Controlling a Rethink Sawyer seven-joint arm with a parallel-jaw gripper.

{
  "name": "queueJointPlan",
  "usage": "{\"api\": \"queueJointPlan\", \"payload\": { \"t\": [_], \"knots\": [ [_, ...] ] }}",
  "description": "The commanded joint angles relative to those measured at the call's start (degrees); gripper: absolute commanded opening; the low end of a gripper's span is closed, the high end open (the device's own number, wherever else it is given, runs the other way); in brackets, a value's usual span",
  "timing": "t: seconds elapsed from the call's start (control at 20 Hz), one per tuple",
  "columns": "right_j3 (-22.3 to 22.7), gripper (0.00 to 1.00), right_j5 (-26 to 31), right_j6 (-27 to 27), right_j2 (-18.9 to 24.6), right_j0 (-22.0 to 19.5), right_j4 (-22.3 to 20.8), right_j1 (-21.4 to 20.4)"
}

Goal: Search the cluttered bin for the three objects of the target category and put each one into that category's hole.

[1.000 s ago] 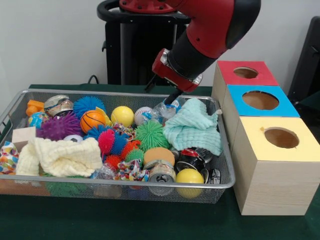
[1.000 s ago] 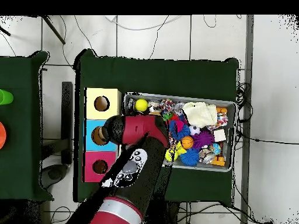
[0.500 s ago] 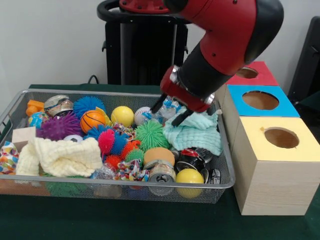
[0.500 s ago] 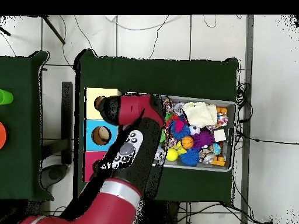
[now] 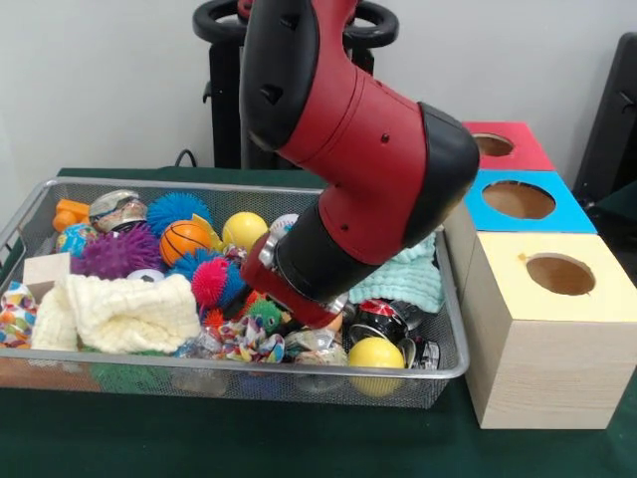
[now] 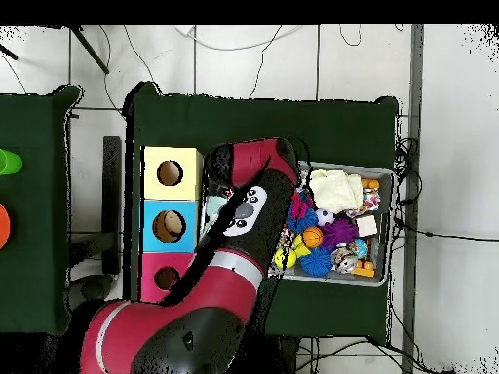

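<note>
The silver wire-mesh bin [image 5: 199, 368] is full of clutter and fills the left and middle of the front view; it also shows in the overhead view [image 6: 382, 177]. The hole [image 5: 495, 145] of the red-faced box is at the far right; in the overhead view the hole [image 6: 167, 279] is at the lower left. My red and black arm [image 5: 368, 169] reaches low over the bin's front middle. Its wrist end [image 5: 294, 299] dips into the clutter beside crushed cans [image 5: 383, 317] and a yellow ball [image 5: 376, 351]. The gripper below it is hidden.
The blue-faced box [image 5: 518, 199] and yellow-faced box [image 5: 559, 274] stand right of the bin. In the bin lie a mint cloth [image 5: 418, 281], a cream cloth [image 5: 129, 309], a purple spiky ball [image 5: 114, 251], a small basketball [image 5: 184, 239] and a wooden block [image 5: 45, 269].
The arm swung from near the mint cloth toward the bin's front middle and dropped low into the clutter. It now covers the green spiky ball and the orange ball.
</note>
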Motion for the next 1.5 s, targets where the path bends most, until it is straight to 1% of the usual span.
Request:
{"api": "queueJointPlan", "payload": {
  "t": [0.05, 0.15, 0.25, 0.35, 0.45, 0.5, 0.6, 0.75, 1.05, 1.3, 1.5],
  "knots": [
    [1.83, 1.0, -4.64, 18.98, 6.62, 0.27, 5.75, 1.05],
    [10.53, 1.0, -8.15, 15.96, 8.12, 1.28, 4.93, -5.12],
    [17.28, 1.0, -8.84, 13.25, 8.12, 2.59, 4.46, -11.28],
    [20.94, 1.0, -6.27, 11.04, 7.41, 3.9, 4.54, -16.25],
    [22.03, 1.0, -2.64, 8.97, 7.06, 4.55, 4.94, -19.43],
    [21.96, 1.0, -0.88, 8.63, 6.8, 4.84, 5.13, -20.26],
    [21.75, 1.0, 0.95, 8.53, 6.44, 5.41, 5.03, -20.85],
    [21.64, 1.0, 0.86, 10.07, 6.09, 6.05, 4.89, -20.54],
    [21.64, 1.0, 1.13, 10.2, 6.18, 6.8, 3.89, -20.19],
    [21.66, 1.0, -0.55, 11.09, 6.48, 7.4, 3.33, -18.63],
    [24.06, 1.0, -4.58, 11.79, 7.29, 7.39, 3.57, -18.7]
  ]
}}
